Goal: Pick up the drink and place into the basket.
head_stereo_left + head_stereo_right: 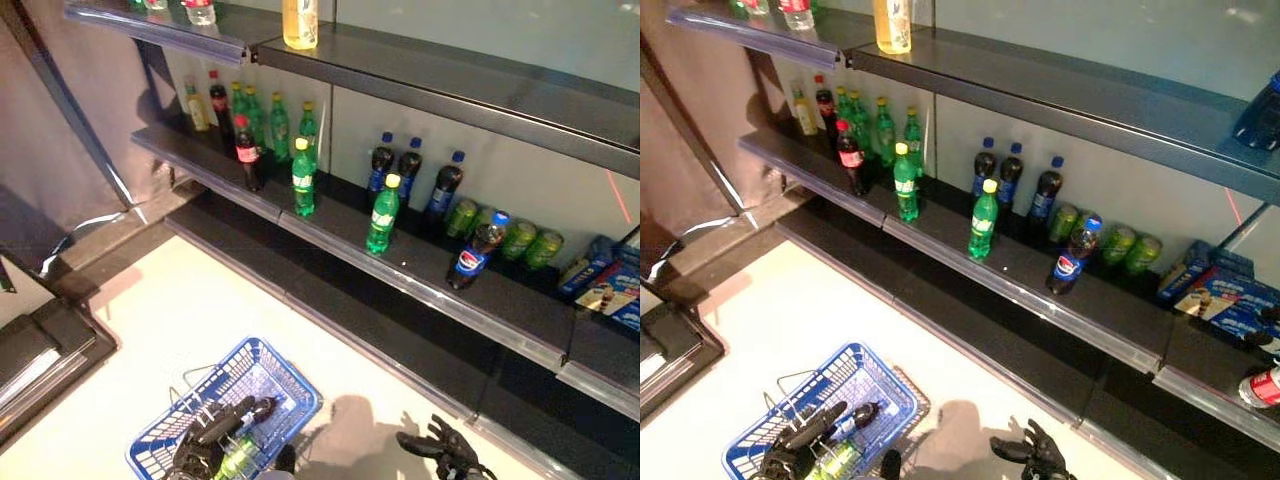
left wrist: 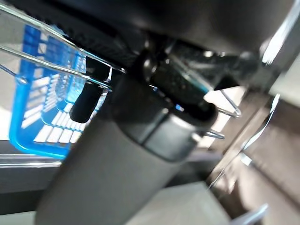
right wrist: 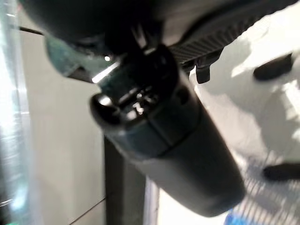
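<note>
My left hand [image 1: 208, 442] is shut on the thin wire handles of the blue basket [image 1: 262, 372], which hangs low in front at the left. A green drink [image 1: 238, 458] lies in the basket under the hand. My right hand [image 1: 445, 450] is low at the right, near the foot of the shelf, with its fingers spread and nothing in it. On the middle shelf [image 1: 420, 285] stand green bottles with yellow caps [image 1: 382, 215], a dark bottle with a red cap [image 1: 247, 152] and a dark bottle with a blue cap [image 1: 475, 252] that leans near the front edge.
More bottles stand at the shelf's back left [image 1: 260, 115] and dark blue-capped ones [image 1: 410, 170] in the middle. Green cans [image 1: 520, 240] and blue boxes [image 1: 605, 280] are at the right. An upper shelf [image 1: 450, 85] holds a yellow drink [image 1: 300, 22]. A dark platform [image 1: 40, 350] lies at the left.
</note>
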{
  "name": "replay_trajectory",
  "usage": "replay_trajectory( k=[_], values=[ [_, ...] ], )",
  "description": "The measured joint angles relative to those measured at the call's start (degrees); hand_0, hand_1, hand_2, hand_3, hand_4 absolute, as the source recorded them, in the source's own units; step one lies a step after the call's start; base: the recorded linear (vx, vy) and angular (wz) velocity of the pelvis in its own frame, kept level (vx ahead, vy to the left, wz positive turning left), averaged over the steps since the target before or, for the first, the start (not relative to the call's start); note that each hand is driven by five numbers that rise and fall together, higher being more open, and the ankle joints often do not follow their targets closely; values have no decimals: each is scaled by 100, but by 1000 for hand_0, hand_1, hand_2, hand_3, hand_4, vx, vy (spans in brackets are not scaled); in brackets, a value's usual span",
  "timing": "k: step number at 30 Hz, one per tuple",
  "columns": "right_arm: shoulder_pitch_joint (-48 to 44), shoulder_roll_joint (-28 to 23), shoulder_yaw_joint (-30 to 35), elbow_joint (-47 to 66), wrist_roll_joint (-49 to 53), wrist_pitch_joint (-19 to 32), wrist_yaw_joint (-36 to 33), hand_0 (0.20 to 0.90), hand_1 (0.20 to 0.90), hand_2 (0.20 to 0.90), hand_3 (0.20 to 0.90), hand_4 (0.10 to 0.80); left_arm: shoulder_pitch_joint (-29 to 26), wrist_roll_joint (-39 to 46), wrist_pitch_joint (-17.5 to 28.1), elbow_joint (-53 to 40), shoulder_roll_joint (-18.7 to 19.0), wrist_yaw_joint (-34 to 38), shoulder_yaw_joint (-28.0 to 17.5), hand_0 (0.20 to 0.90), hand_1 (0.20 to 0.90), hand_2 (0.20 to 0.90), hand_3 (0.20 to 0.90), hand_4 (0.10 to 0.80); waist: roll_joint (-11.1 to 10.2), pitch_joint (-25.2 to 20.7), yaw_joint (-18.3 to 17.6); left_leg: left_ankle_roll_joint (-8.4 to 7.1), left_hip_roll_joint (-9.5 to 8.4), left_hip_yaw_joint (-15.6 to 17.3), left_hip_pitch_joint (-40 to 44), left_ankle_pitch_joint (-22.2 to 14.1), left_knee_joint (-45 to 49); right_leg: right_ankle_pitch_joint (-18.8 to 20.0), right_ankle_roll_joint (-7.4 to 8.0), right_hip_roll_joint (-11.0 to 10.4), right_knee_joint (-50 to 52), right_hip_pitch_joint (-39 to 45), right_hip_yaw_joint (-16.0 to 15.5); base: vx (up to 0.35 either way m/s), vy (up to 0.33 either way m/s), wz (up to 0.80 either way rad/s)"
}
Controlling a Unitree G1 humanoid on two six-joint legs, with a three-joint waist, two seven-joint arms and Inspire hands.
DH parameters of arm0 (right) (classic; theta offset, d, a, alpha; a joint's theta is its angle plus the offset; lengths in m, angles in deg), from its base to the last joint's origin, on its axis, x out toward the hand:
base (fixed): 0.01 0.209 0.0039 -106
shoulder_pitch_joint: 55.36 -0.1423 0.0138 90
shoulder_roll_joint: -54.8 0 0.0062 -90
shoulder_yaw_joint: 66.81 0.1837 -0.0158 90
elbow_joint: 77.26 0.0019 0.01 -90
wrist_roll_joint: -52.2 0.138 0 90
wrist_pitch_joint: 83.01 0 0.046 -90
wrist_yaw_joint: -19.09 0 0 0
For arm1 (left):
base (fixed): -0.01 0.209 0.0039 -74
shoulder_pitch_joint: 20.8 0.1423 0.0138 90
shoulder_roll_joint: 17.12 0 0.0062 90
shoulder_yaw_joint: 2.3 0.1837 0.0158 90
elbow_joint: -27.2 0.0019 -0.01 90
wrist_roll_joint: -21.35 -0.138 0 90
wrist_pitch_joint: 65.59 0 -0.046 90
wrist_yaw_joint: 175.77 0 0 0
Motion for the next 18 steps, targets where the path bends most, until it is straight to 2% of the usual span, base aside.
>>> replay_trajectory(
  k=[1, 2, 3, 4, 5, 6, 7, 8, 9, 10, 11, 12, 13, 14, 15, 16, 17, 18],
  values=[
    [-14, 12, 19, -268, -124, 13, -2, 900, 900, 900, 900, 800, -111, 20, 91, 202, -101, 14, -84, 300, 300, 300, 200, 100, 63, -16, 14, -30, 63, 18, -98, 68, 1, 21, -27, 65, -19, 21, -153, -93, 49, 46],
    [-1, 12, 25, -411, -195, 8, -7, 900, 900, 900, 900, 800, -161, 29, 112, 318, -124, 29, -98, 300, 300, 300, 200, 100, 100, -13, 3, 8, 102, 77, -178, 90, -4, 29, -60, 85, -28, 33, -287, -114, 119, 95],
    [11, 37, 30, -707, -251, 3, -31, 900, 900, 900, 900, 800, -382, 33, 125, 530, -124, 91, -128, 300, 300, 300, 200, 100, 116, 11, 13, 256, 209, 588, -334, -51, -24, 55, -88, 90, -4, 55, -576, -100, 184, 118],
    [31, 53, 43, -881, -273, -21, -71, 900, 900, 900, 900, 800, -563, 27, 129, 685, -87, 161, -158, 300, 300, 300, 200, 100, 29, 15, 12, 477, 277, 1152, -388, -326, 3, 56, -106, -36, -10, 53, -834, -63, 181, 121],
    [40, 59, 92, -1011, -275, -3, -105, 900, 900, 900, 900, 800, -678, 12, 148, 806, -69, 202, -162, 300, 300, 300, 200, 100, -20, 91, -17, 389, 329, 1518, -391, -547, 81, 74, -108, -142, -57, 81, -1042, 16, 242, 84],
    [-1, 63, 133, -1123, -277, 1, -127, 900, 900, 900, 900, 800, -755, 11, 147, 899, -57, 224, -211, 300, 300, 300, 200, 100, -117, 158, -8, 313, 330, 1612, -395, -470, 161, 79, -103, -258, -91, 83, -1127, 84, 342, 33],
    [-64, 19, 242, -1196, -304, 2, -152, 900, 900, 900, 900, 800, -719, 17, 171, 968, -78, 275, -275, 300, 300, 300, 200, 100, -181, 156, 15, 244, 233, 1420, -336, -468, 480, 94, -75, -466, -67, 33, -1114, 99, 352, -3],
    [-107, 4, 319, -1227, -318, 8, -158, 900, 900, 900, 900, 800, -704, 17, 196, 1023, -101, 319, -315, 300, 300, 300, 200, 100, -209, 154, 17, 257, 163, 1231, -276, -477, 642, 89, -34, -564, -34, 28, -1035, 107, 408, -28],
    [-126, -72, 430, -1251, -395, 7, -154, 900, 900, 900, 900, 800, -619, 37, 234, 1108, -187, 374, -390, 300, 300, 300, 200, 100, -184, 140, -11, 242, 68, 1063, -31, -492, 821, 119, 122, -664, 30, 4, -895, 88, 304, -15],
    [-95, -129, 512, -1255, -418, 4, -146, 900, 900, 900, 900, 800, -581, 64, 281, 1127, -274, 398, -426, 300, 300, 300, 200, 100, -93, 89, -88, 8, 107, 1019, 112, -685, 706, 96, 236, -663, 85, -19, -859, 138, 449, 7],
    [-115, -106, 588, -1349, -426, 26, -132, 900, 900, 900, 900, 800, -568, 87, 314, 1140, -311, 430, -444, 300, 300, 300, 200, 100, -87, 106, -170, -98, 79, 1018, 152, -729, 606, 40, 342, -693, 175, -15, -814, 133, 389, 30],
    [-160, 80, 785, -1630, -420, 114, -49, 900, 900, 900, 900, 800, -674, 108, 340, 1195, -265, 493, -464, 300, 300, 300, 200, 100, -300, 207, -190, -14, -53, 1140, 197, -731, 575, 23, 345, -858, 321, -6, -624, 172, 471, 32],
    [-235, 229, 822, -1858, -417, 167, -33, 900, 900, 900, 900, 800, -755, 105, 358, 1206, -171, 501, -462, 300, 300, 300, 200, 100, -418, 240, -153, 50, -99, 1231, 168, -784, 563, 10, 321, -927, 325, 3, -580, 154, 391, 31],
    [-278, 488, 877, -2178, -415, 239, -1, 900, 900, 900, 900, 800, -797, 90, 330, 1264, 1, 536, -465, 300, 300, 300, 200, 100, -710, 233, -168, 98, -168, 1412, 102, -837, 625, 33, 319, -1112, 354, -26, -577, 179, 480, 28],
    [-299, 585, 875, -2293, -414, 289, 0, 900, 900, 900, 900, 800, -847, 73, 324, 1355, 58, 559, -470, 300, 300, 300, 200, 100, -805, 257, -163, 127, -207, 1431, 114, -838, 632, 34, 320, -1130, 433, -33, -581, 200, 566, 24],
    [-288, 722, 995, -2347, -411, 404, -24, 900, 900, 900, 900, 800, -901, 53, 288, 1531, 93, 578, -491, 300, 300, 300, 200, 100, -890, 265, -168, 235, -313, 1455, 108, -903, 708, 95, 321, -1284, 773, -145, -562, 195, 562, 25],
    [-298, 742, 1025, -2345, -410, 454, -89, 900, 900, 900, 900, 800, -962, 47, 284, 1658, 118, 582, -483, 300, 300, 300, 200, 100, -901, 282, -198, 286, -314, 1493, 103, -963, 785, 108, 301, -1362, 957, -163, -564, 199, 601, 44],
    [-283, 697, 1036, -2333, -400, 516, -162, 900, 900, 900, 900, 800, -988, 16, 221, 1770, 170, 597, -422, 300, 300, 300, 200, 100, -879, 295, -223, 372, -381, 1641, 233, -1013, 795, 165, 252, -1543, 1440, -265, -565, 143, 467, 41]
  ],
)
